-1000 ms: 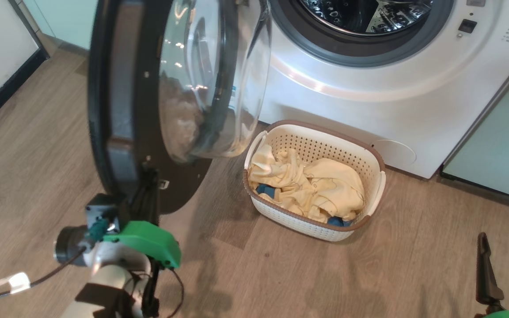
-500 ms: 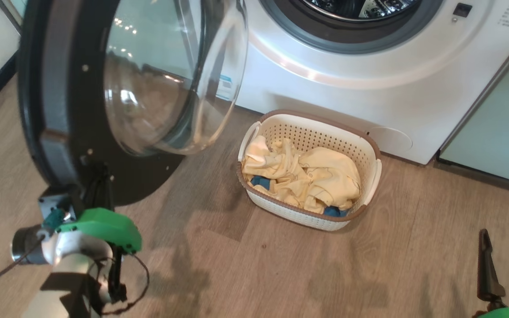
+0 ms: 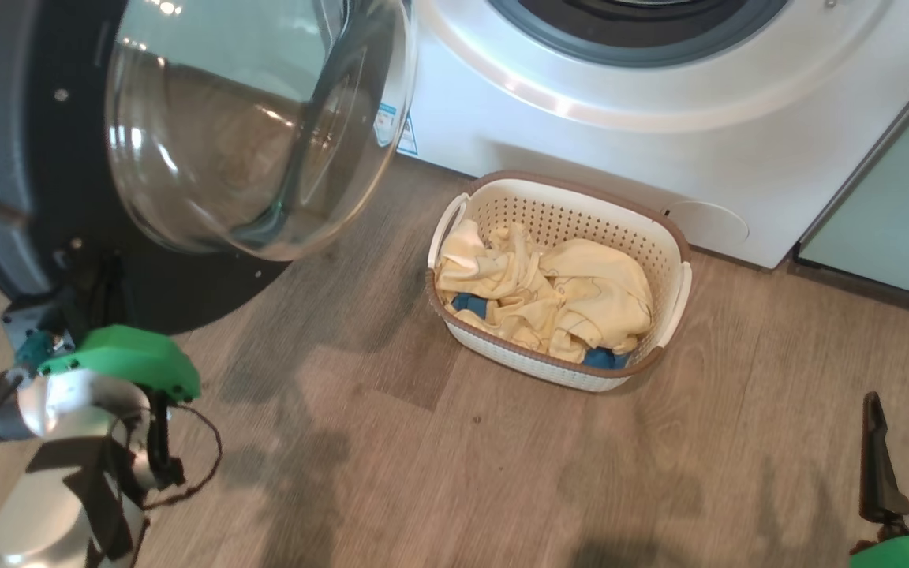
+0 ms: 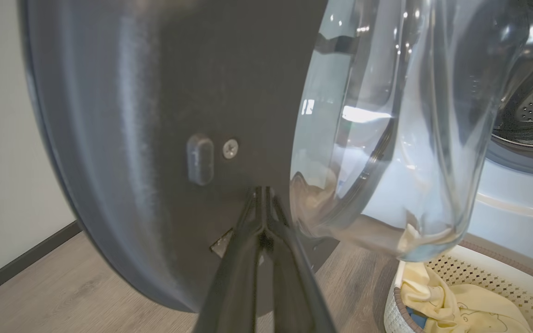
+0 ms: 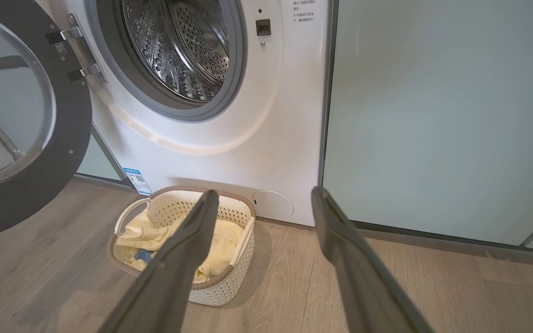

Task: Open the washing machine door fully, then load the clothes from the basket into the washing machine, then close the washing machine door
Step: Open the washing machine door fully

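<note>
The left gripper (image 4: 263, 199), fingers shut tight and holding nothing, presses its tips on the washing machine door (image 3: 186, 296) to swing it wide. The clothes (image 3: 573, 304) wait in the basket (image 3: 573, 225) by the washing machine (image 3: 581, 102). The right gripper (image 3: 907, 406) hangs open, empty, ready to grab.

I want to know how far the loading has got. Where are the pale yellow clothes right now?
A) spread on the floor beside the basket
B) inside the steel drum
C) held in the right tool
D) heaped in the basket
D: the clothes lie heaped inside the basket, while the right tool stands open and holds nothing.
</note>
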{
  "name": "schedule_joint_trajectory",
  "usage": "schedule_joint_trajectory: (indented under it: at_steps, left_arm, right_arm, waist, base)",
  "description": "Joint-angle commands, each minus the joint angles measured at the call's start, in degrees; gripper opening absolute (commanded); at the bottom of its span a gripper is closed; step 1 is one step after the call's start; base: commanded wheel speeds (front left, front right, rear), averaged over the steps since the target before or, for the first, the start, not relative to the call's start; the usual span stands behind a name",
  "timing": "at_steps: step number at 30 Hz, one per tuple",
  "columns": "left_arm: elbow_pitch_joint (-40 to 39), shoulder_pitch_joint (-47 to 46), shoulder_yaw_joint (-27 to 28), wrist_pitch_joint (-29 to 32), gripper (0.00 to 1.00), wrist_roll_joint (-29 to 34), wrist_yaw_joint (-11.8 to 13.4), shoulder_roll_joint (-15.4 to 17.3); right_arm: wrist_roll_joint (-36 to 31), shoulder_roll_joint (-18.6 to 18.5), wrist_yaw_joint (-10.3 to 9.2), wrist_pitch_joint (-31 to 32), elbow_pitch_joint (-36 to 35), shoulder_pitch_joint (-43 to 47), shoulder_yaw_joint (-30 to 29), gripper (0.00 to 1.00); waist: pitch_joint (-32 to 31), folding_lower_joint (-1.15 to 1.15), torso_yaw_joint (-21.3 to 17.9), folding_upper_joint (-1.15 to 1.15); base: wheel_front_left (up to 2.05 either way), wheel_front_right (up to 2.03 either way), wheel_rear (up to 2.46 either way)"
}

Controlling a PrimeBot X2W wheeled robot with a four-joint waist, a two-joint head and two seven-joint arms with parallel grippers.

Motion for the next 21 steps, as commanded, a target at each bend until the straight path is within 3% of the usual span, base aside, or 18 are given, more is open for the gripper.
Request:
schedule_joint_trajectory:
  at_steps: [1, 12, 21]
  left_arm:
    - [-0.3, -3.5, 3.5, -0.8, 0.0, -0.5, -0.3, 3.2]
    - [9.1, -10.9, 5.4, -2.1, 0.0, -0.9, -3.2, 4.5]
    - [13.2, -15.4, 6.5, -2.3, 0.0, 0.5, -3.9, 5.0]
  right_arm:
    - [-0.4, -0.9, -0.15, 0.1, -2.2, -2.4, 0.8, 1.0]
    - [-0.8, -1.4, -0.15, 1.2, -4.0, -3.3, 0.5, 1.0]
    - [-0.9, -2.1, -0.15, 1.9, -4.8, -3.9, 0.6, 1.0]
  waist:
    - [0.4, 0.0, 0.1, 0.0]
    - [3.2, 0.0, 0.7, 0.0]
    - [4.7, 0.0, 0.9, 0.0]
  base:
    - [0.0, 0.0, 0.0]
    - [0.0, 0.0, 0.0]
    - [0.0, 0.0, 0.0]
